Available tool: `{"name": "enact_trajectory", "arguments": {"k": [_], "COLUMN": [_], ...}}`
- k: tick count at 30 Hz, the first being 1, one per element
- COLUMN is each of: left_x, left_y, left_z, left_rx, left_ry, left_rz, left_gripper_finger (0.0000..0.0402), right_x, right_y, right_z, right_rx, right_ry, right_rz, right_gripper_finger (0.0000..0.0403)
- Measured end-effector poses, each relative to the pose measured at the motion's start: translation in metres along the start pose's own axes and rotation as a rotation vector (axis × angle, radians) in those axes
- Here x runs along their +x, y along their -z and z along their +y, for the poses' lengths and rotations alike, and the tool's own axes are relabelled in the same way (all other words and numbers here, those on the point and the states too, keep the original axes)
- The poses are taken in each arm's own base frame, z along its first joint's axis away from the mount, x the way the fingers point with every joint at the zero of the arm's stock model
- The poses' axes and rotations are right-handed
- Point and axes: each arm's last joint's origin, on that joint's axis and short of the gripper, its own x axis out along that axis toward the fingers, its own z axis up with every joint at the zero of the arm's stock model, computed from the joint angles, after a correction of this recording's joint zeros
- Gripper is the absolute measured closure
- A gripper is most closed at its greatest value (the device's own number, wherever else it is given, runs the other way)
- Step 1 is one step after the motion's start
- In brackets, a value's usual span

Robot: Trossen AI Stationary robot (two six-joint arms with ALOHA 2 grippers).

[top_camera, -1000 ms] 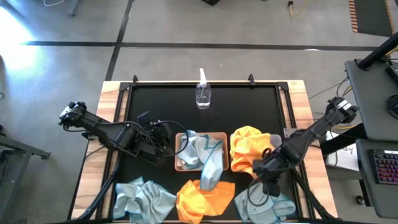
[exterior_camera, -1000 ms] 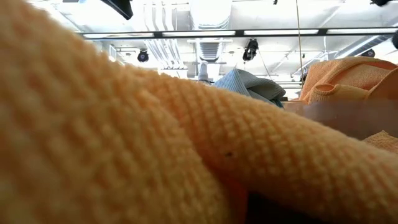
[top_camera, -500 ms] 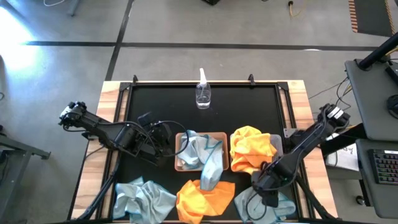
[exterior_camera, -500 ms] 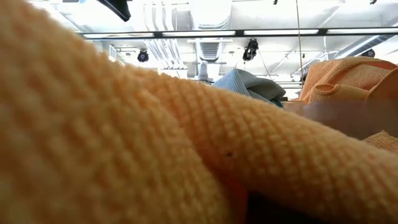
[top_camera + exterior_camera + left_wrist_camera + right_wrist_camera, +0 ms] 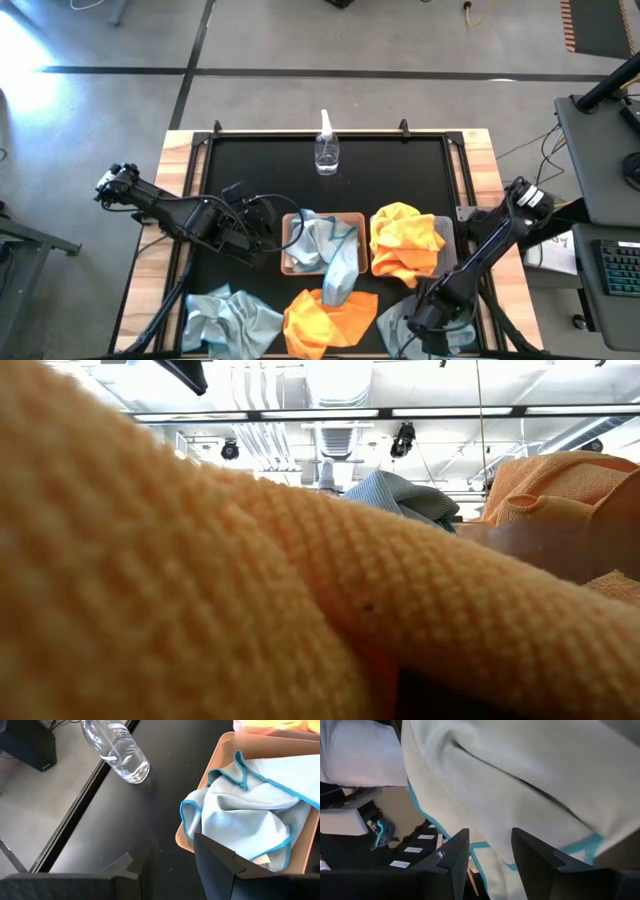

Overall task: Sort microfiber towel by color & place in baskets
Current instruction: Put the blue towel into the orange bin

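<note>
You see the tan basket [image 5: 292, 268] holding a pale blue towel [image 5: 325, 245] that hangs over its rim, and the grey basket [image 5: 445, 232] beside it holding a crumpled orange towel [image 5: 403, 240]. Your right gripper [image 5: 432, 322] is directly over another pale blue towel [image 5: 520, 780], soft woven cloth with a teal edge; its fingers stand apart, gripping nothing. Your left gripper [image 5: 172, 865] waits open just beside the tan basket
</note>
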Motion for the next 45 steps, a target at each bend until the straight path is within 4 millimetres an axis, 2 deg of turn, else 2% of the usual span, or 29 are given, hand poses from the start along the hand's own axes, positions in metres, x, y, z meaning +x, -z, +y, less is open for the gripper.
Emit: {"name": "enact_trajectory", "arguments": {"k": [6, 11, 20, 28, 33, 45], "left_x": [0.000, -0.001, -0.003, -0.004, -0.004, -0.004], "left_y": [0.000, 0.001, 0.002, 0.002, 0.002, 0.002], "left_z": [0.000, -0.001, -0.004, -0.005, -0.005, -0.006], "left_rx": [-0.004, -0.002, -0.007, -0.006, -0.006, -0.010], "left_ry": [0.017, 0.020, 0.049, 0.055, 0.055, 0.057], "left_rz": [0.014, 0.014, 0.018, 0.013, 0.013, 0.010], "left_gripper_finger": [0.0288, 0.0288, 0.0288, 0.0288, 0.0288, 0.0288], "right_x": [0.017, 0.027, 0.032, 0.031, 0.031, 0.031], "right_y": [-0.007, -0.013, -0.017, -0.020, -0.020, -0.020], "right_z": [0.000, 0.003, 0.005, 0.004, 0.004, 0.003], "right_rx": [0.012, -0.043, -0.123, -0.142, -0.143, -0.150], "right_ry": [0.046, 0.066, 0.085, 0.130, 0.142, 0.149], "right_rz": [0.023, 0.037, 0.033, -0.052, -0.062, -0.071], "right_gripper_finger": [0.0241, 0.0225, 0.0220, 0.0221, 0.0246, 0.0360]}}
